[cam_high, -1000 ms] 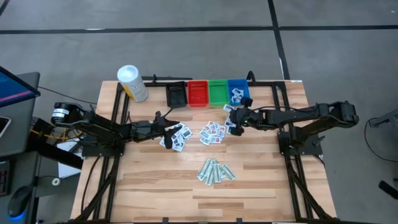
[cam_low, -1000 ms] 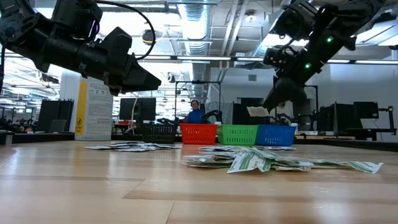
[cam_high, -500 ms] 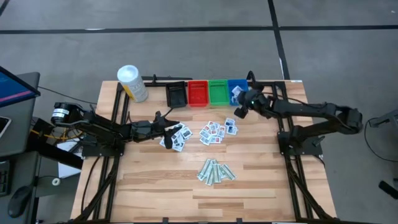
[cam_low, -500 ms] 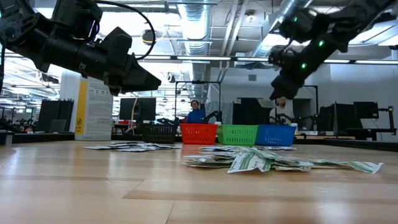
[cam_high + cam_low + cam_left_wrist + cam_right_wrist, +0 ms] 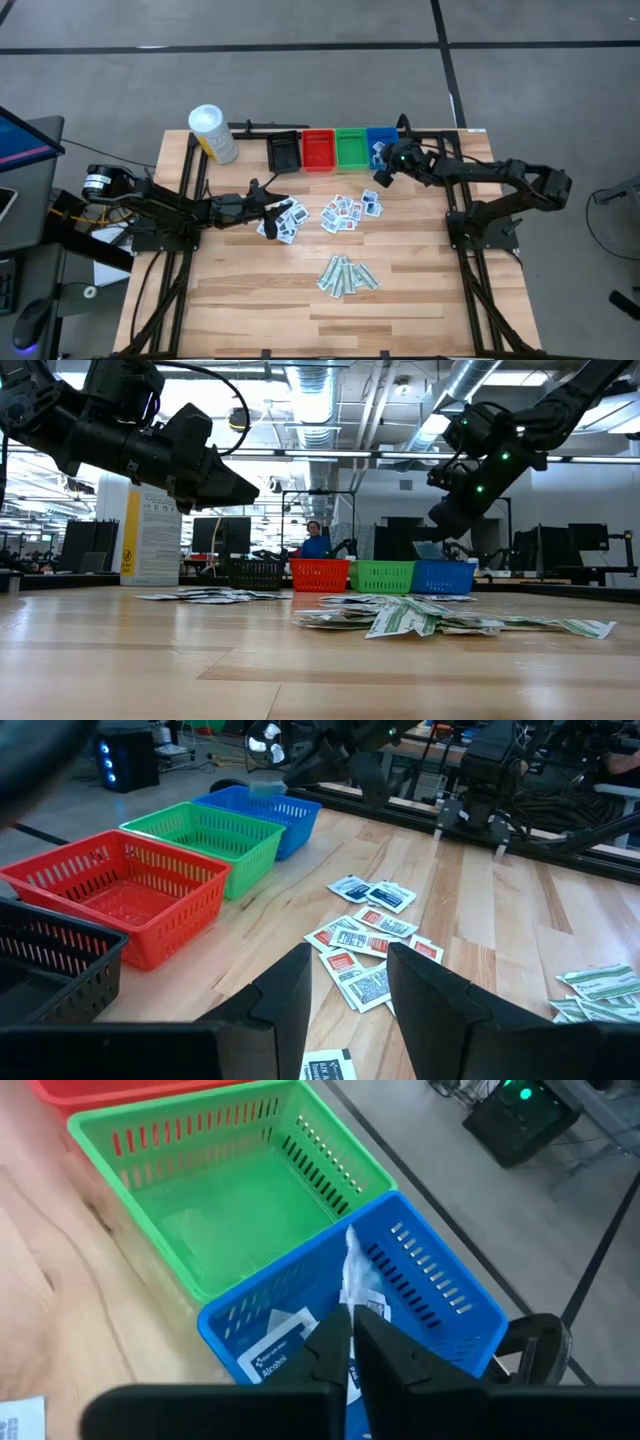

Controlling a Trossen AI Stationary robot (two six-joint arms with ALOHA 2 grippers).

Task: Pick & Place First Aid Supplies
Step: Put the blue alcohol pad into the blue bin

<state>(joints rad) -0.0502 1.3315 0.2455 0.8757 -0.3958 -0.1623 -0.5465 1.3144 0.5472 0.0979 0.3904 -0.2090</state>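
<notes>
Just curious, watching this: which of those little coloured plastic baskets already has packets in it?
The blue plastic basket, at the row's end beside the green one: white packets lie inside. The green basket holds nothing.

Grey floor crossed by dark lines — overhead, silver ducts and bright ceiling lights.

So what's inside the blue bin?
White packets lie inside the blue bin. The right gripper hangs above it, pinching another packet. Its fingers hide part of the bin.

The packet rises from between the right tool's fingers, its lower part seemingly hidden behind them.
</notes>
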